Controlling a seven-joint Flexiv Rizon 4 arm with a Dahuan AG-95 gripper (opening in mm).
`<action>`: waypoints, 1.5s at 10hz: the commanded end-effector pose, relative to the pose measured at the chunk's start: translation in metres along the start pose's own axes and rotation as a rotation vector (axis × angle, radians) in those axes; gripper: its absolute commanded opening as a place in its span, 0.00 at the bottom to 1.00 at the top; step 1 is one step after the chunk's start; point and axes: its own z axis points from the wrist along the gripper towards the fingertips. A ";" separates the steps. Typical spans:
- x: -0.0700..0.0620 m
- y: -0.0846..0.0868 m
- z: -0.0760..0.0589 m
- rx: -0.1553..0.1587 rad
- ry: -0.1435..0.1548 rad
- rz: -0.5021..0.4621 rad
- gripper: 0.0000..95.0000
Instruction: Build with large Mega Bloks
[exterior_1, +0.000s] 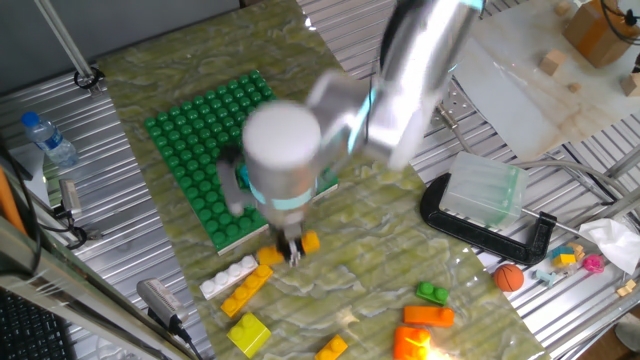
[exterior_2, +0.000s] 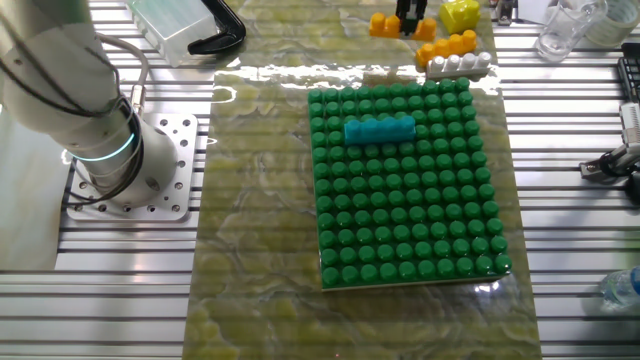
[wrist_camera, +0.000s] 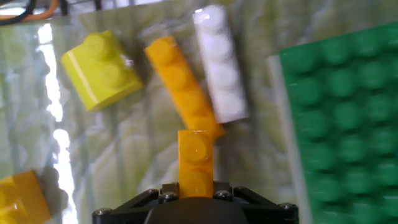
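In the hand view the gripper (wrist_camera: 196, 186) sits at the bottom centre of the frame, clamped on a long yellow-orange brick (wrist_camera: 196, 163) that sticks up toward the middle. The brick's far end touches or overlaps the near end of a yellow-orange bar (wrist_camera: 184, 85), which lies slanted toward the upper left. Just right of that bar lies a white bar (wrist_camera: 219, 65), the two close at their lower ends. A yellow brick (wrist_camera: 102, 70) sits at upper left, apart from both bars, and another yellow-orange brick (wrist_camera: 22, 198) shows at the lower left corner. The green baseplate (wrist_camera: 345, 118) fills the right side. In the other fixed view the baseplate (exterior_2: 410, 185) lies mid-frame on the mat with a cyan bar (exterior_2: 380, 129) seated on its studs near the top edge; the white bar (exterior_2: 458, 65) and yellow-orange bar (exterior_2: 447, 47) lie just above the plate. In one fixed view the arm (exterior_1: 330, 110) hides much of the plate, and a green brick (exterior_1: 433, 293) and orange brick (exterior_1: 428, 316) lie at lower right.
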 end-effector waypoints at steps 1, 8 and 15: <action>0.006 -0.024 -0.058 0.015 0.001 -0.024 0.00; 0.025 -0.142 -0.065 0.035 0.007 -0.157 0.00; 0.026 -0.186 -0.025 0.030 -0.011 -0.200 0.00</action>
